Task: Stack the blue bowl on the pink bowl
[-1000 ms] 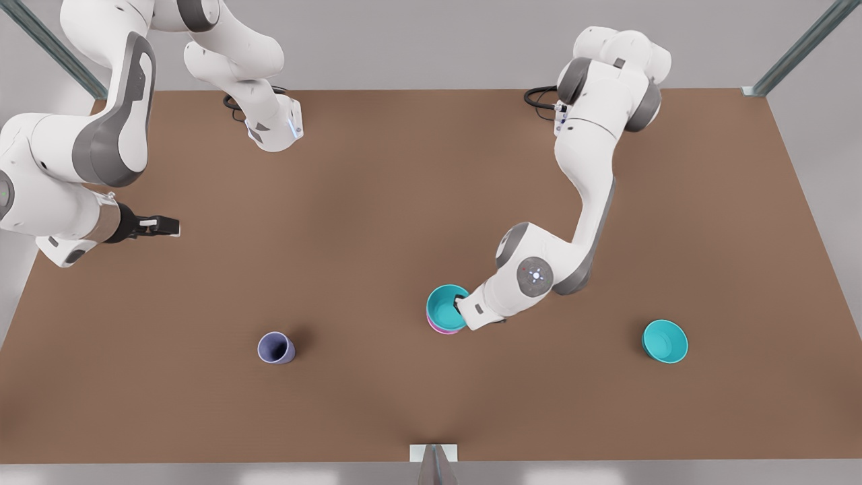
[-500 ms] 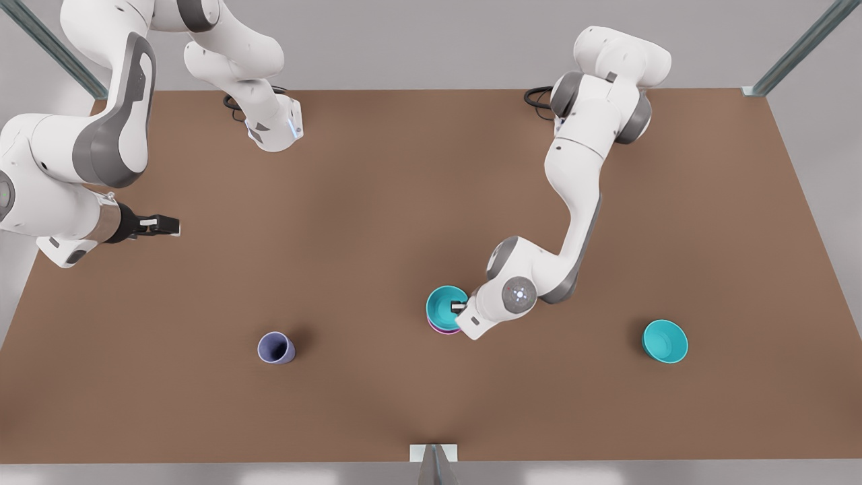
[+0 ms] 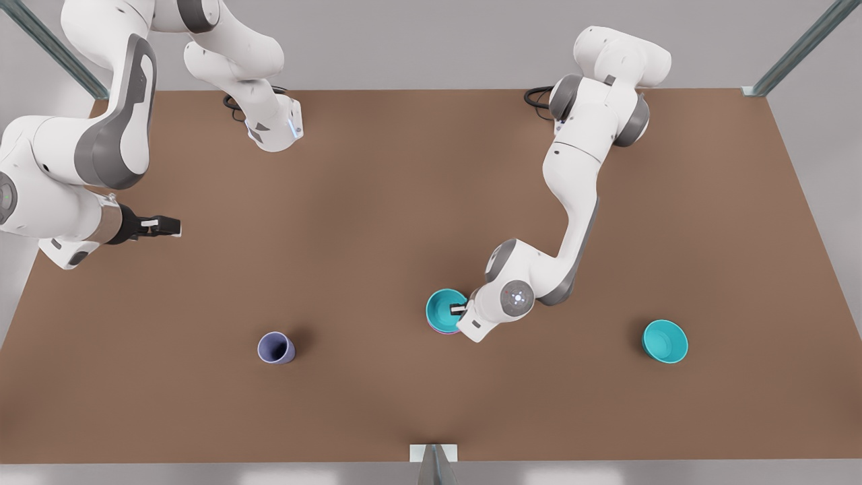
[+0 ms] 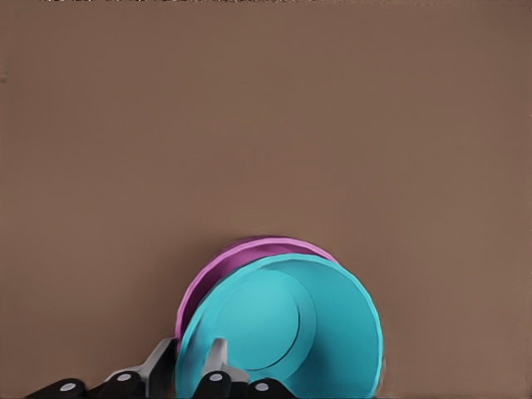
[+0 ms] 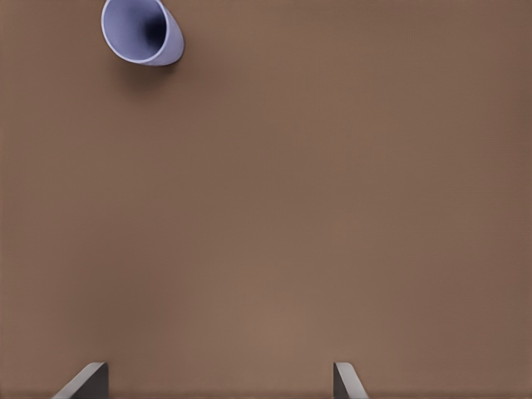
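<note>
Even, bright overhead light; soft short shadows beside lavender cup point(image 3: 276, 348); no glare; renders crisp throughout.

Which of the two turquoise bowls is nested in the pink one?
The blue bowl at mid-table, gripped at its rim by the left end effector, sits in the pink bowl. The other turquoise bowl stands alone toward the front view's right.

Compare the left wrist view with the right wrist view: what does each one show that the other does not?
Left wrist view: the blue bowl nested in the pink bowl, with the left gripper straddling the blue bowl's rim, one finger inside and one outside. Right wrist view: the lavender cup and the open right gripper, which waits above bare table. Both share the brown table.
</note>
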